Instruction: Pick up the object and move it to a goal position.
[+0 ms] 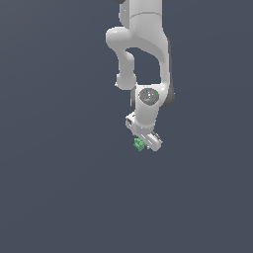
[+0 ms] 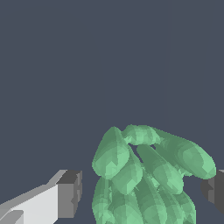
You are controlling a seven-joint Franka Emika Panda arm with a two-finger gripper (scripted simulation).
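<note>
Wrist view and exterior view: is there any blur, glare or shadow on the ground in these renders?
Exterior view: sharp and evenly lit, with soft shading on the arm, no ground shadow under the green cluster. Wrist view: the cluster shows flat facets, no blur, no glare; the fingers are cut by the frame edge.

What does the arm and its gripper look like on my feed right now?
The arm is glossy white with rounded, bulbous links, dark grey bands at the joints and a round grey cap on the wrist. The gripper is a white block. In the wrist view its fingers are white with dark grey squared pads. No cables or markings show.
</note>
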